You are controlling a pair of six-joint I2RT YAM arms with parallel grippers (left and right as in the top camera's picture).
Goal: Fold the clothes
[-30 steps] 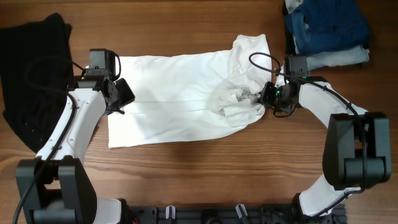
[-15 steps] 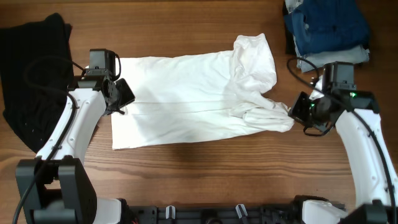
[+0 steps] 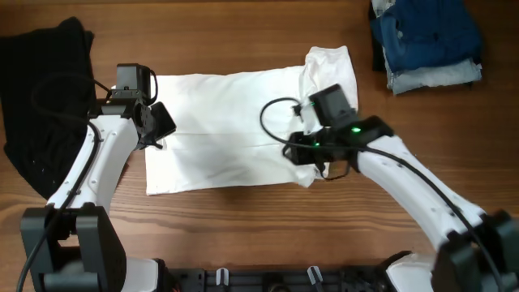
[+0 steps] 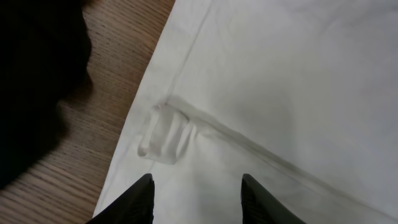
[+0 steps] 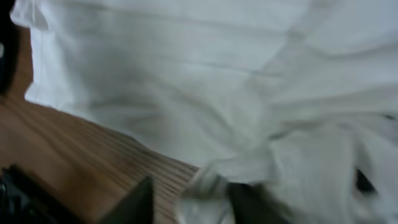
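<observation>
- At the left edge of the white T-shirt point(image 3: 227, 122), our left gripper point(image 4: 199, 198) is hovering released, its two fingers standing partly apart with cloth showing below them.
- We are seeing the white T-shirt lying spread on the wooden table point(image 3: 259, 235). Its left and middle parts are mostly flat, and a long crease is running across it.
- Just ahead of the left gripper, near the white T-shirt's hem, a small pucker point(image 4: 163, 134) of fabric is standing up beside a stitched seam.
- Over the right part of the white T-shirt, our right gripper point(image 3: 302, 152) is reaching in, and rumpled cloth is bunching around and between its fingers.
- We are finding the right wrist view blurred, but that gripper is standing partly open.
- At its right end the white T-shirt is lying crumpled, with a flap of it reaching up toward the far side of the table.
- Left of the white T-shirt, a black garment point(image 3: 40, 97) is lying in a loose heap, with bare wood showing between the two.
- Beyond the white T-shirt's far right corner, a dark-blue piece point(image 3: 426, 32) is sitting with a pale-blue piece point(image 3: 438, 75) touching its near edge, both well apart from the grippers.
</observation>
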